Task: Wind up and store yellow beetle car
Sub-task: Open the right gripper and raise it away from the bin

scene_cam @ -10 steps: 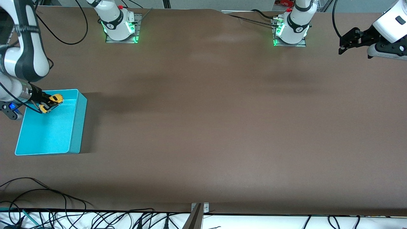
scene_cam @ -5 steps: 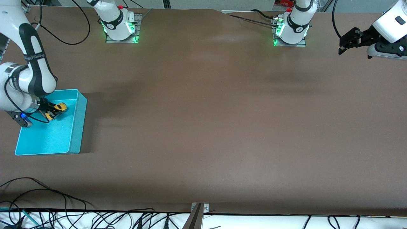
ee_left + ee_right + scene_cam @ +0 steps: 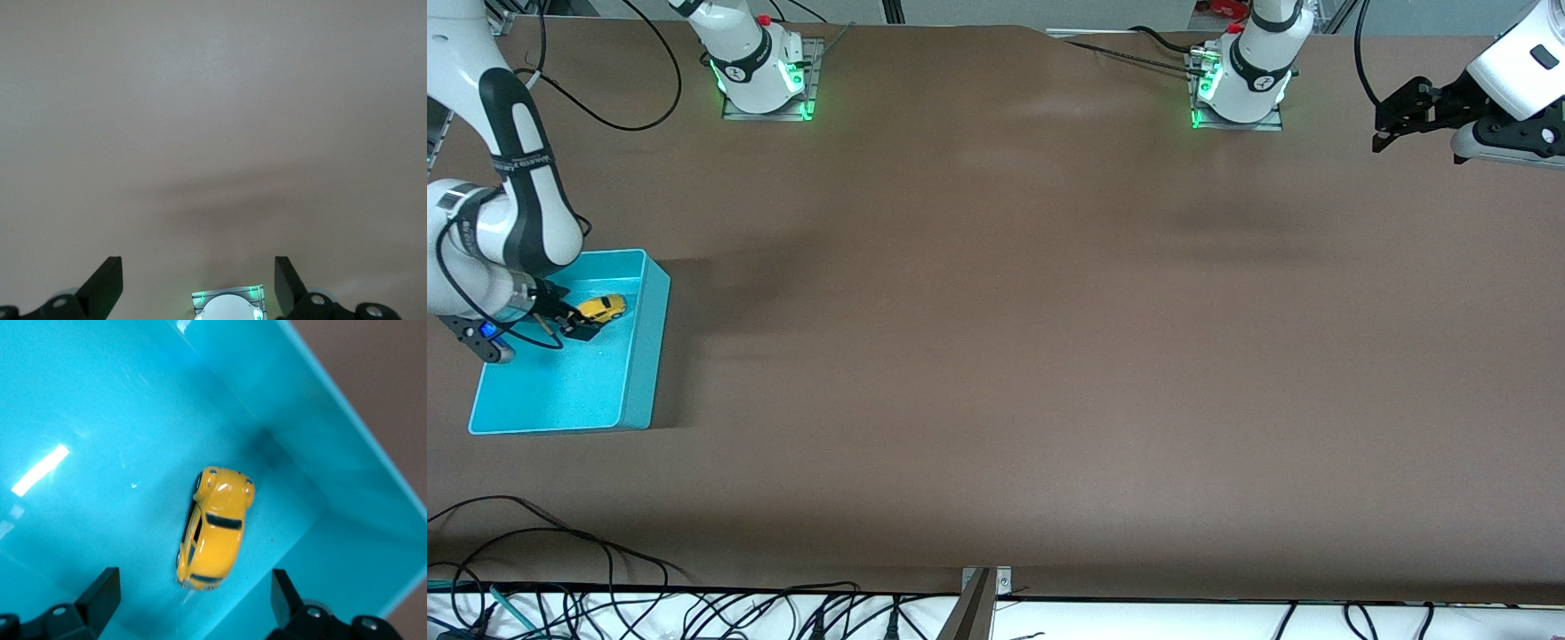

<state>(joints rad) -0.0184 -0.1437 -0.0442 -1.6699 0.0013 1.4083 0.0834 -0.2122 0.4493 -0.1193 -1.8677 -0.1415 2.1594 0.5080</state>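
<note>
Yellow beetle car point(image 3: 602, 308) newly loose in turquoise bin point(image 3: 640, 391), right gripper point(image 3: 569, 324) alongside.

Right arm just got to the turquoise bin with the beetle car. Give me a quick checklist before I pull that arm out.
1. Yellow beetle car lies inside the turquoise bin: ok.
2. Right gripper is open, its fingers wide of the car and not touching it: ok.
3. Car rests upright on the bin floor, near the wall toward the robots' bases: ok.
4. Path straight up from the bin is free of the walls: ok.
5. Left gripper waits open over bare table at the left arm's end, out of the way: ok.
6. Car was wound before storing: cannot tell.
</note>
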